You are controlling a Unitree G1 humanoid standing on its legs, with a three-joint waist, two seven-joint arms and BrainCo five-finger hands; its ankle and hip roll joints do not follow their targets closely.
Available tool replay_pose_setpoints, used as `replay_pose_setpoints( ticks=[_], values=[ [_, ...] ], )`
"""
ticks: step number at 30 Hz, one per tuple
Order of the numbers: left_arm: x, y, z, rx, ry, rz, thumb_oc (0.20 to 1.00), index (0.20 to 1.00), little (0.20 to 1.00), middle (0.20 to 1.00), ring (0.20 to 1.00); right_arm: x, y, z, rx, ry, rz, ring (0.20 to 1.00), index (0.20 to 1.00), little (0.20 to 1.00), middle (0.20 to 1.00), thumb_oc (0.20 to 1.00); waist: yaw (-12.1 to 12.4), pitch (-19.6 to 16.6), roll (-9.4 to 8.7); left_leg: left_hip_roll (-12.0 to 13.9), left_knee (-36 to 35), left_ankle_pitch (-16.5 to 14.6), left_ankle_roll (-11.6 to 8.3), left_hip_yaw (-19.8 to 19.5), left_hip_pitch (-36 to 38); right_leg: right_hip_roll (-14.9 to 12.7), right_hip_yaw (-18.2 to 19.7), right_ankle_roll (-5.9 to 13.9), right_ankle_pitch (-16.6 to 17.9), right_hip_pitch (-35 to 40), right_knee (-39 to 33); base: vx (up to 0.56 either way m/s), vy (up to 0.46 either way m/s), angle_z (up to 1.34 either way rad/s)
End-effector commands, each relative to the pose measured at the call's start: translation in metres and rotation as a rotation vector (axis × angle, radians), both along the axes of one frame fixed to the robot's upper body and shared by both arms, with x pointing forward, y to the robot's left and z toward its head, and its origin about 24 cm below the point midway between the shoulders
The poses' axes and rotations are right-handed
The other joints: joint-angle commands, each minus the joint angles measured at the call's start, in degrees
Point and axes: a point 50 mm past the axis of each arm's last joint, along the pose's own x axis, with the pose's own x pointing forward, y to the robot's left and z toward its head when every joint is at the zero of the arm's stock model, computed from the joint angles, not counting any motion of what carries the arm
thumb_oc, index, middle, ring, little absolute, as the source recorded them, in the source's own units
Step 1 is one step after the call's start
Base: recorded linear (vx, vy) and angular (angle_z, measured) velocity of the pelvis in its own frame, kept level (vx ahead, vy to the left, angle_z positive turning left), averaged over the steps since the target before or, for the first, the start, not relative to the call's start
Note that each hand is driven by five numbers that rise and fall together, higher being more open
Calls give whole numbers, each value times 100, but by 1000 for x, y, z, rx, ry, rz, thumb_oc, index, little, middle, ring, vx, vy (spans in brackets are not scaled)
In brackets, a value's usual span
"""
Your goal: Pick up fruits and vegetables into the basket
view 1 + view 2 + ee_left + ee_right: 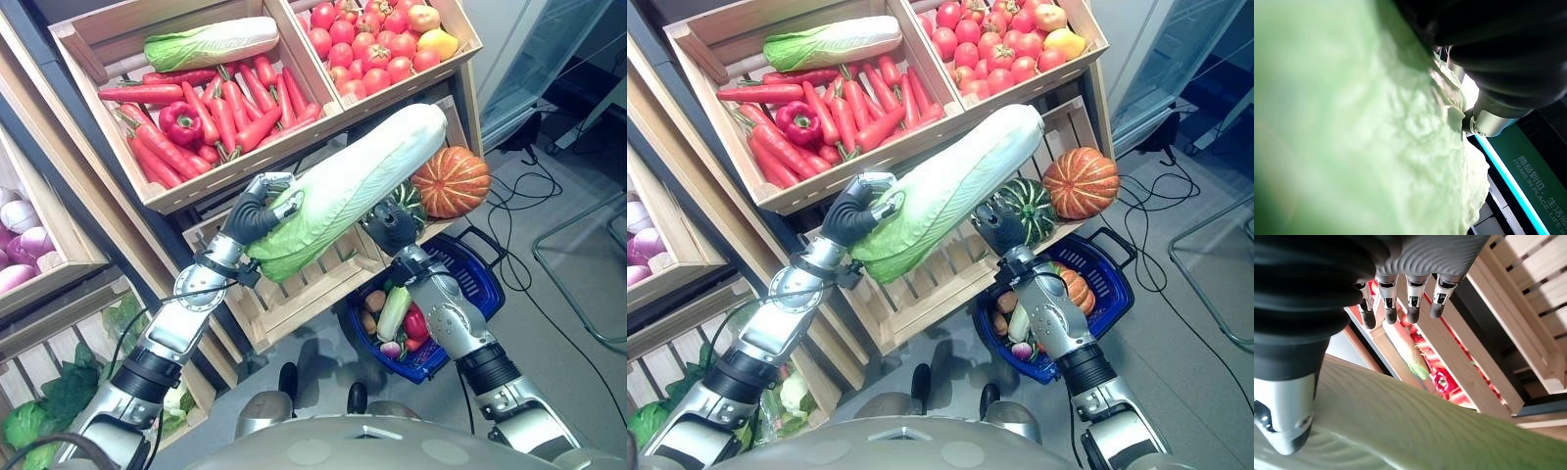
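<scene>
Blue plastic marks the nearest item of note: the basket [487,286] sits low on the floor at the robot's right, holding a pale green vegetable, a red pepper, brown potatoes and a small orange squash among other produce. Above it, the left arm carries a long napa cabbage [343,191] clear of the shelves, tilted with its leafy green end toward the robot's left and its white stem end raised toward the right. The left hand [257,213] grips the leafy end, its fingers curled over the top of the leaves and the thumb pressed into them. The right hand [390,227] sits under the middle of the cabbage; in the right wrist view [1400,303] the fingers stand straight and apart from the cabbage, with only the thumb side resting against it, so this hand is open, not holding it. Just behind the cabbage, on the slatted wooden shelf [304,284], a dark green striped squash [1027,208] lies beside an orange pumpkin [451,181]. Higher and farther back, one wooden crate [186,191] holds red chillies [235,108], a red bell pepper [180,123] and a second napa cabbage [211,42]. The neighbouring crate [460,44] holds tomatoes [367,44]. At the far left, a bin holds purple and white onions [20,235].
</scene>
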Motion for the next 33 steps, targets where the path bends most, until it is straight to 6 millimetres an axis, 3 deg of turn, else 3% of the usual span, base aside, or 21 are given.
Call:
replay_pose_setpoints(
  ticks=[1,9,28,29,30,31,33],
  values=[
    [3,-7,10,-2,-38,-83,200,200,200,200,200,-2,15,28,123,-117,92,1000,1000,1000,1000,1000,-13,-381,-158,-200,8,-782,185,248,172,-265,103,525,79,-219,29,0,0,0],
    [7,0,-5,98,45,-28,200,200,200,200,200,-5,20,40,218,-163,133,1000,1000,1000,1000,1000,-3,-405,-151,-179,8,-770,203,291,151,-260,154,540,85,-249,29,0,0,0],
    [11,8,-12,126,97,55,200,200,200,200,200,-11,22,56,314,-281,168,1000,1000,1000,1000,1000,3,-437,-143,-171,8,-784,222,295,109,-258,213,530,48,-296,29,0,0,0],
    [12,8,-12,130,101,56,200,200,200,200,200,-11,23,56,313,-284,172,956,956,956,956,956,5,-432,-142,-170,8,-786,223,293,109,-258,211,526,46,-297,29,0,0,0],
    [13,8,-12,134,103,56,200,200,200,200,200,-11,23,56,314,-284,176,555,555,555,555,555,7,-431,-142,-170,8,-786,222,288,107,-258,212,528,45,-298,29,0,0,0],
    [13,8,-12,136,106,56,200,200,200,200,200,-11,23,56,313,-282,176,238,238,238,238,238,5,-433,-142,-170,8,-789,222,285,106,-256,215,527,42,-300,29,0,0,0],
    [13,9,-13,139,107,57,200,200,200,200,200,-11,25,56,310,-280,179,200,200,200,200,200,4,-436,-141,-170,8,-795,227,284,105,-256,220,527,35,-302,29,0,0,0]
  ],
)
